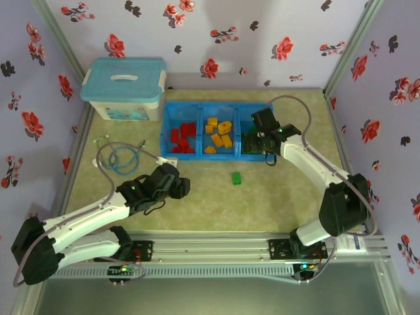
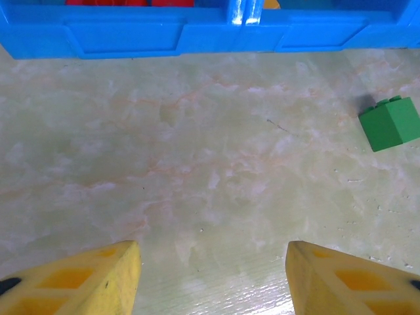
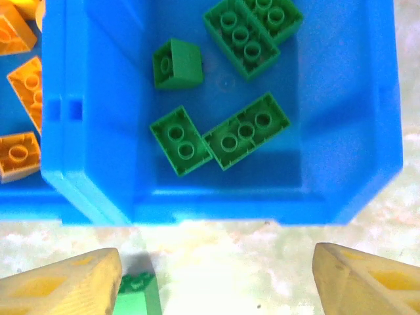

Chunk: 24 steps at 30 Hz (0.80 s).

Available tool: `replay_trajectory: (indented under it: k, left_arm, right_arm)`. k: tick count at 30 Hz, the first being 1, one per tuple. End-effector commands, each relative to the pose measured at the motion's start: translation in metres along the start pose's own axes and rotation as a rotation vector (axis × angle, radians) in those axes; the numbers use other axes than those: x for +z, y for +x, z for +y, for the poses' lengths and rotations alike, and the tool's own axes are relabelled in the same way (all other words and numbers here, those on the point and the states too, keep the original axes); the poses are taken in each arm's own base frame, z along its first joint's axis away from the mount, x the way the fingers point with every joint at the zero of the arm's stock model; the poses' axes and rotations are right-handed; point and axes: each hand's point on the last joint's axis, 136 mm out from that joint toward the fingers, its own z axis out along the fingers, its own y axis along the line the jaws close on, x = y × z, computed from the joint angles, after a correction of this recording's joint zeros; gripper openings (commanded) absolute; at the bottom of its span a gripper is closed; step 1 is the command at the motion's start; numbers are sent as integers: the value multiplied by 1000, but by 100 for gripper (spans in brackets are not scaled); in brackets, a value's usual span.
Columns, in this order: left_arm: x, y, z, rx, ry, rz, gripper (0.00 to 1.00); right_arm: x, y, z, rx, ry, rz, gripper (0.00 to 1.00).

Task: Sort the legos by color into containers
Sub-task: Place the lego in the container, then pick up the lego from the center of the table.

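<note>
Tray: the blue tray [image 1: 197, 105] sits at upper centre of the top view, with 3 compartments. They hold red legos [image 1: 182, 138] on the left, orange legos [image 1: 218, 133] in the middle and green legos [image 3: 246, 131] on the right.
Right gripper: the right gripper [image 1: 262, 138] hangs over the green compartment. Its fingers [image 3: 72, 282] are spread wide with nothing between them.
Left gripper: the left gripper [image 1: 178, 186] sits at centre left, facing the tray's near wall. Its fingers [image 2: 98, 282] are parted and empty.
Loose lego: 1 loose green lego [image 1: 236, 177] lies on the table just below the tray, clear of it, in line with the orange/green divider.
Bearing, left: the loose green lego [image 2: 389, 123] is at the right edge, ahead and right of the fingers, outside their gap.
Bearing, right: a green brick [image 3: 138, 295] at the bottom edge, beside the left-hand finger, is probably the same 1.
Axis: blocky and near square, set at a slant, with no clear long side.
Nearer arm: the right, by a little, I judge.
</note>
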Motion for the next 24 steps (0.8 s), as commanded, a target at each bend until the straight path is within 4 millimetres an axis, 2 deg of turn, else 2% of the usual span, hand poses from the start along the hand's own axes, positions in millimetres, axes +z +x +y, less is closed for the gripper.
replay_trajectory:
  k: [1,10,16,24]
  left_arm:
    - [6,0,-2,-1,-10,-1,60]
    - [8,1,-1,-16,-6,-4,60]
    - [8,7,3,-27,-9,0,60]
    - [9,9,4,-24,-13,6,60]
  right_arm:
    - [-3,5,10,47,-80,-39,75]
    - [13,57,37,14,-144,51,68]
    - [29,85,53,-16,-142,97,71]
    - [54,106,62,-73,-71,161,69]
